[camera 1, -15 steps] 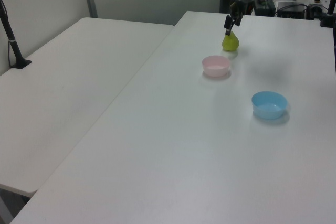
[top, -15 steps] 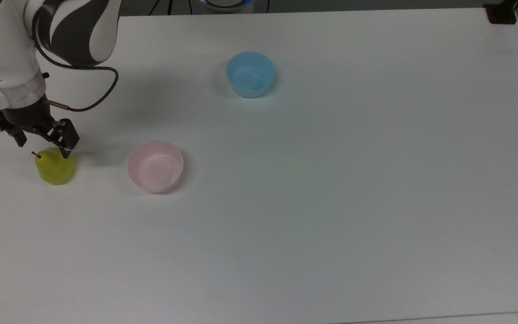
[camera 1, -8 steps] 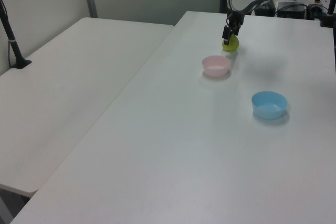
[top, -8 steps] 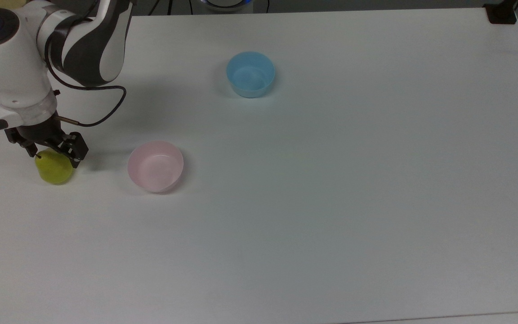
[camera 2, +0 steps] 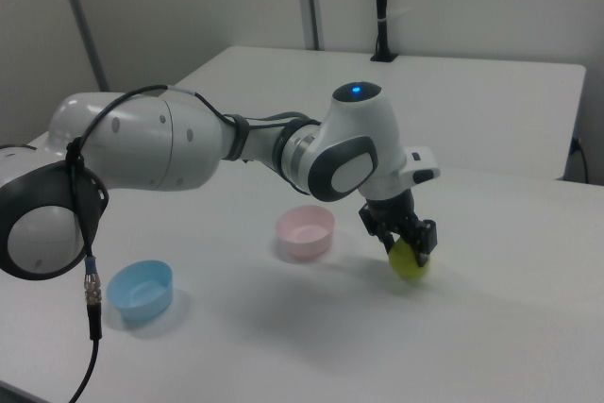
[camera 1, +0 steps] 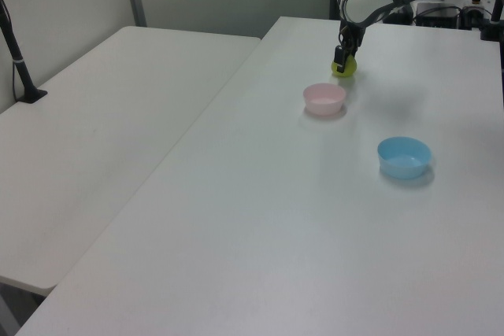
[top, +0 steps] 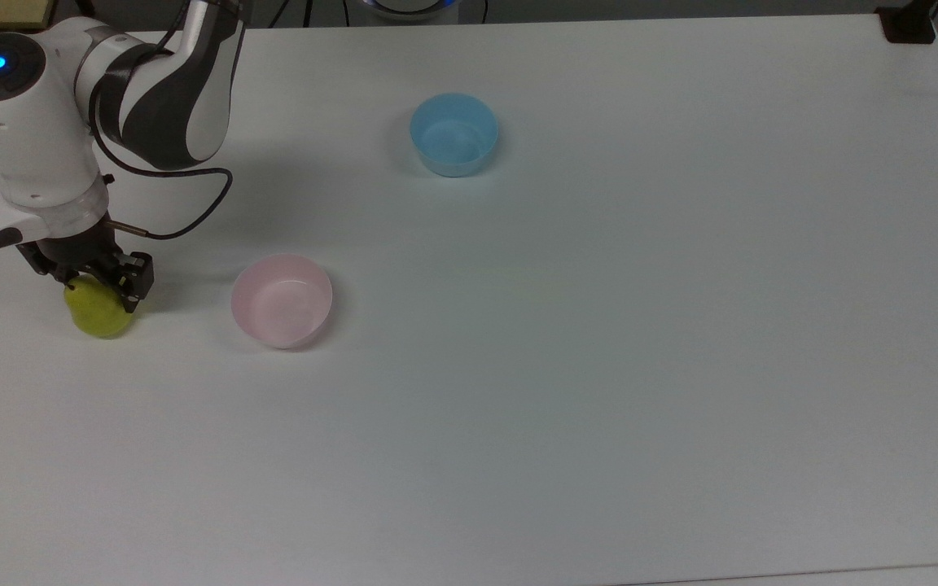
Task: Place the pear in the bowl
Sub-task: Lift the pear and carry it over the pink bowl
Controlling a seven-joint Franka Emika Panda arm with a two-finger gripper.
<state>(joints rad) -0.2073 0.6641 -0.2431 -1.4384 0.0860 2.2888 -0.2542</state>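
- Your gripper [top: 98, 286] [camera 1: 342, 61] [camera 2: 408, 239] sits low over the pear [top: 99, 312] [camera 1: 345, 69] [camera 2: 410, 261], its black fingers straddling the fruit's upper part, one on each side
- The fingers look spread about as wide as the pear's top; they have closed on it and are most likely gripping it
- The pear rests on the white table [top: 599, 325] [camera 1: 315, 234] [camera 2: 510, 327], near the top view's left edge
- The pink bowl [top: 282, 300] [camera 1: 324, 98] [camera 2: 305, 232] stands near the pear, to the top view's right of it, apart from it and with nothing inside
- A light blue bowl [top: 453, 133] [camera 1: 404, 156] [camera 2: 140, 290] sits well apart from both, higher in the top view
- A black cable [top: 184, 220] loops from the wrist over the tabletop
- In the left view a second white table [camera 1: 102, 116] adjoins yours, with a black post [camera 1: 17, 60] at its far edge and a pale wall behind
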